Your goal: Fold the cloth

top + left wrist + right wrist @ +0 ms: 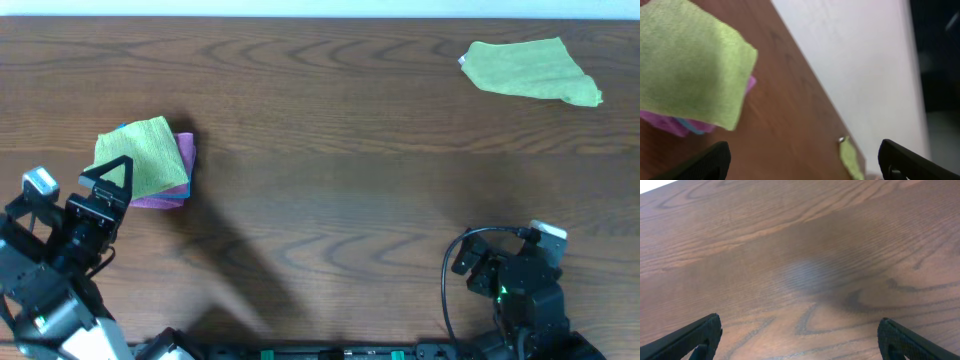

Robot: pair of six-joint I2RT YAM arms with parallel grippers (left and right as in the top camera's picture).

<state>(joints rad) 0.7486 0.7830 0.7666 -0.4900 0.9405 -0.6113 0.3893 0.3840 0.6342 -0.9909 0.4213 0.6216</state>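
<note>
The cloth [530, 70] lies loosely spread at the table's far right, lime-green with a small white tag at its left corner. In the left wrist view it shows small and far off [851, 159]. My left gripper [78, 188] hangs open at the near left, just below a stack of folded cloths, with nothing between its fingers [705, 162]. My right gripper [505, 248] stands open at the near right, far from the cloth. In the right wrist view the right gripper [800, 342] has only bare wood between its fingers.
At the left, a folded duller green cloth [140, 155] lies on top of a pink cloth with teal edging [180, 180]; the left wrist view shows both close up, green [690, 60] over pink [670, 122]. A white wall [865, 65] backs the table's far edge.
</note>
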